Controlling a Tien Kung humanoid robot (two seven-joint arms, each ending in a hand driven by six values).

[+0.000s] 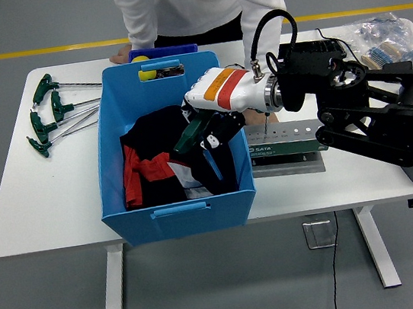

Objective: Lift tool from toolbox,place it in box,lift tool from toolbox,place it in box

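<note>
The right robot hand [207,133], fingers curled on a green-handled T-shaped hex key [198,142], apparently hangs inside the blue plastic box [179,208], toward three o'clock, for release.

Bright, even overhead light floods my workspace; the flat white rectangular table [36,201] glares slightly, shadows stay faint, and focus holds sharp edge to edge without visible blur.

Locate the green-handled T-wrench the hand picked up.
Head view: the green-handled T-wrench is in the right hand, hanging over the blue bin, left of the tool stand.
</note>
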